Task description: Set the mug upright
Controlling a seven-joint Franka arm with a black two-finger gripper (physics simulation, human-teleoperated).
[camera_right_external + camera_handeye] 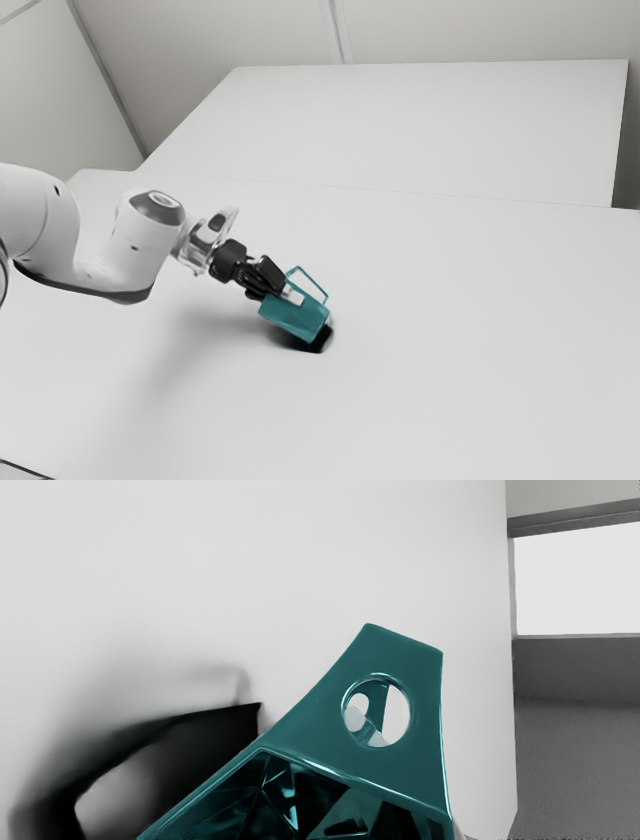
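Note:
In the exterior view, the gripper (276,286) reaches down to the teal mug (295,317) and is shut on its wall near the rim, with a pale fingertip against the wall beside the handle; the other fingertip is hidden. The mug is strongly tilted, not upright, its handle (312,282) on the upper side. A dark shadow lies under its lower end. The wrist view has the mug (320,730) close up, its handle with a round hole pointing away from the hand and its dark, faceted inside facing the camera.
The mug's black shadow falls on the white table (200,580) beside it in the wrist view. In the exterior view the white table surface (480,330) surrounds the mug, and a second white surface (420,120) stands behind. A table edge runs past the handle's side in the wrist view.

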